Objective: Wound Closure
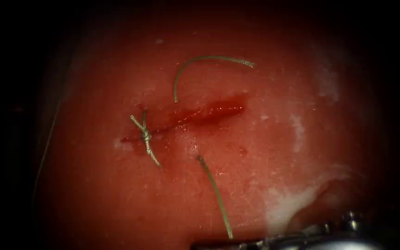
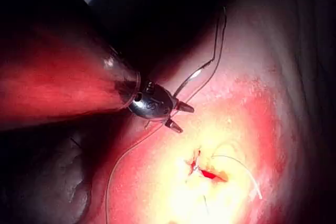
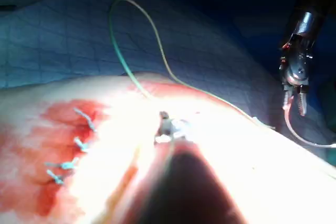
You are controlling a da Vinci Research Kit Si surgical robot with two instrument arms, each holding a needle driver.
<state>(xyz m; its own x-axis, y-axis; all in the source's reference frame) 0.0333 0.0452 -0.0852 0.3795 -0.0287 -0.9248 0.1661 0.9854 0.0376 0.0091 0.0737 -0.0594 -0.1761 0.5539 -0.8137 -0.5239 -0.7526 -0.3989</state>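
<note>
1. One knot (image 1: 145,135) sits on the cut (image 1: 209,111); the rest gapes, well apart from both tools.
2. Left tool (image 2: 187,119): fingers (image 2: 185,108) apart, holding nothing that I can tell. A curved strand (image 2: 197,73) lies just beside them, needle or thread unclear.
3. Right tool (image 1: 265,241): thread (image 1: 216,194) runs to it; hold cannot be told.
4. Judged between stitches; the next move calls for a sure needle grip.

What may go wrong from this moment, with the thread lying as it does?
1. The thread lies slack in curves beside the cut; it might tangle or snag on the knot.
2. One strand runs toward the right tool; a sudden pull might tear the tissue.
3. A thin curved piece by the left tool may be the needle; its hold is unclear, so it might slip.
</note>
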